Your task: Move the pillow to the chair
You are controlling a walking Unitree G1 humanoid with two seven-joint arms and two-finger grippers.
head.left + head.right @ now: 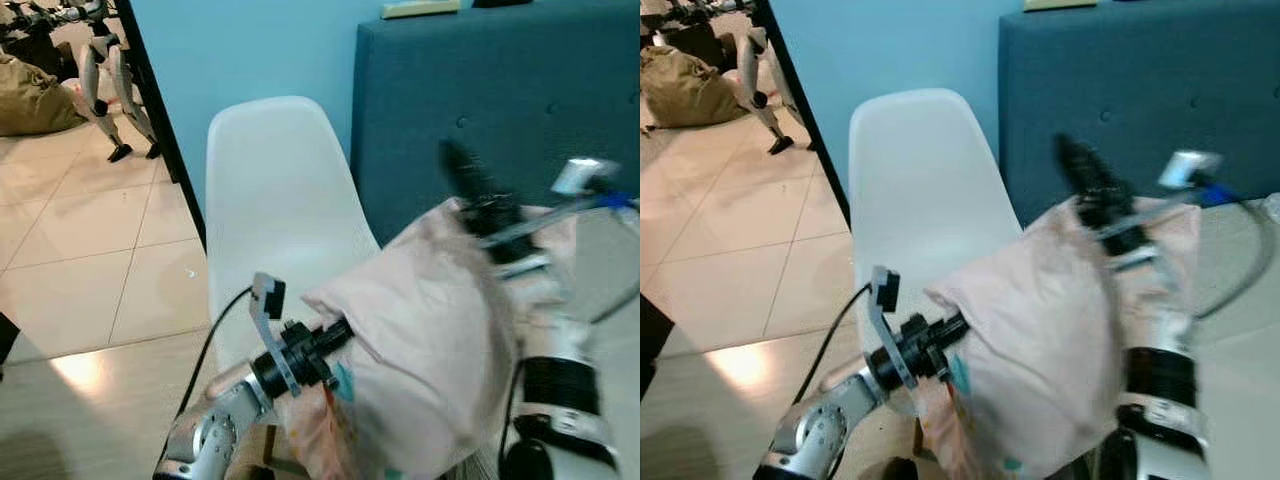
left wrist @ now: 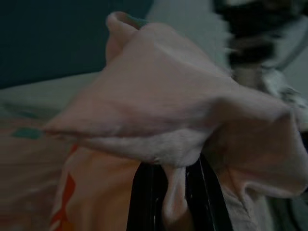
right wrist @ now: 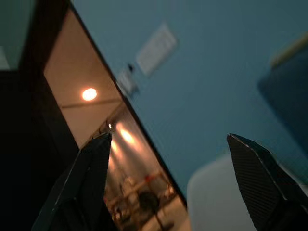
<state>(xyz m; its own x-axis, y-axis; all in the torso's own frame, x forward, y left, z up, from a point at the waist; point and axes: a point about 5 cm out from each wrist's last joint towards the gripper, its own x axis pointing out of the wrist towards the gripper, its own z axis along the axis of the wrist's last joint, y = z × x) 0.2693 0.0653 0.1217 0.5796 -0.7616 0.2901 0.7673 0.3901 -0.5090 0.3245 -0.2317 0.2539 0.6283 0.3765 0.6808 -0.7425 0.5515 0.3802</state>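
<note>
With the left gripper pinching a fold of the pillow and the right gripper open above it, carry it toward eleven o'clock and lower it squarely onto the chair.

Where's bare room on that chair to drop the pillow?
The white chair shows bare backrest and upper seat, bordered by the blue headboard. Its front edge is crowded by the pillow and left claw.
</note>
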